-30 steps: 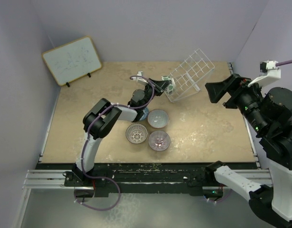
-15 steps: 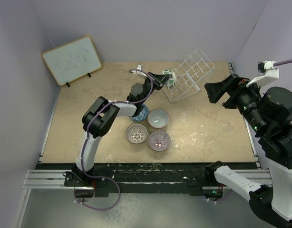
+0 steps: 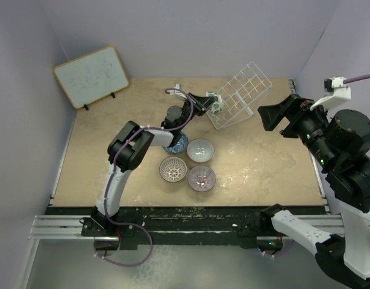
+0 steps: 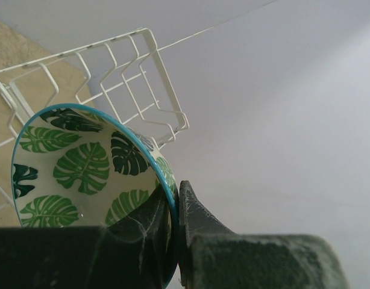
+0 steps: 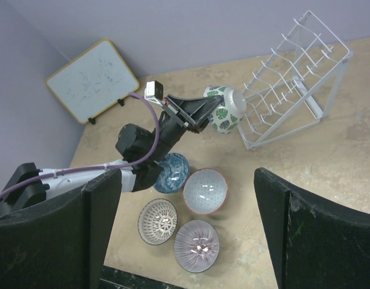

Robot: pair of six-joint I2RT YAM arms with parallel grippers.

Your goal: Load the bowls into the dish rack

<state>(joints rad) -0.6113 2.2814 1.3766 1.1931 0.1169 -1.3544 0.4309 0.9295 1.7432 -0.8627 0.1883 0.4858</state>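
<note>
My left gripper [image 3: 210, 102] is shut on the rim of the green-and-white leaf bowl [image 3: 217, 105] and holds it in the air against the near left edge of the white wire dish rack [image 3: 242, 93]. In the left wrist view the bowl [image 4: 82, 174] sits on edge just before the rack's wires [image 4: 122, 84]. Four bowls rest on the table: blue [image 3: 178, 142], pale grey-white [image 3: 200, 150], brown-white lattice [image 3: 172, 169] and pinkish-purple [image 3: 202, 177]. My right gripper [image 3: 266, 117] is open and empty, high at the right.
A wood-framed whiteboard [image 3: 91, 75] leans at the back left corner. Purple walls close the table in at the back and sides. The dish rack [image 5: 290, 84] stands slanted near the back right.
My left gripper has held the green-and-white bowl almost still, close to the rack's left edge. The right arm has barely moved.
</note>
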